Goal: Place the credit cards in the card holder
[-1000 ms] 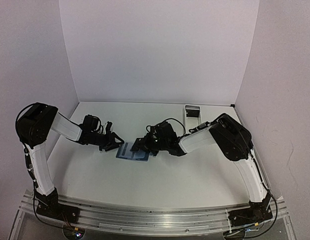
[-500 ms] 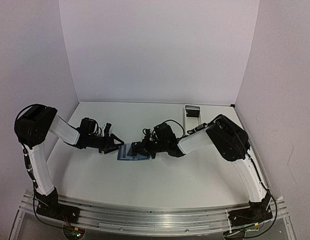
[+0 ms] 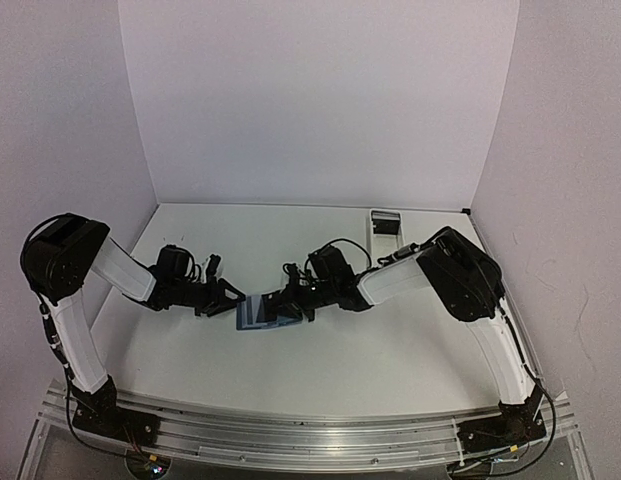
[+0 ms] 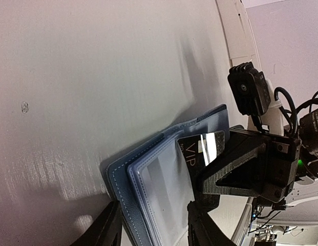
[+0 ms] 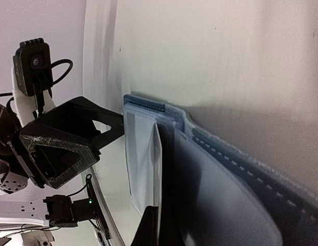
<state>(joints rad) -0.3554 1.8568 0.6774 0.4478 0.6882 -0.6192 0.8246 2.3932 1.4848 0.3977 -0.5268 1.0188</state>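
Observation:
The dark-blue card holder (image 3: pixel 252 316) lies open on the table between the two arms, its clear sleeves facing up (image 4: pixel 148 189). My right gripper (image 3: pixel 290 304) is shut on a black credit card marked VIP (image 4: pixel 202 148), whose far end sits among the sleeves. In the right wrist view the card (image 5: pixel 171 195) shows edge-on against the holder's cover (image 5: pixel 235 169). My left gripper (image 3: pixel 225 296) is open, its fingers (image 4: pixel 110 228) standing on either side of the holder's near edge. I cannot tell whether they touch it.
A long white tray (image 3: pixel 386 222) stands at the back right of the white table (image 3: pixel 320 370). White walls close in the back and both sides. The two grippers are close, facing each other over the holder.
Both grippers and the card holder have shifted a little toward the front of the table. The right gripper still holds the card over the holder.

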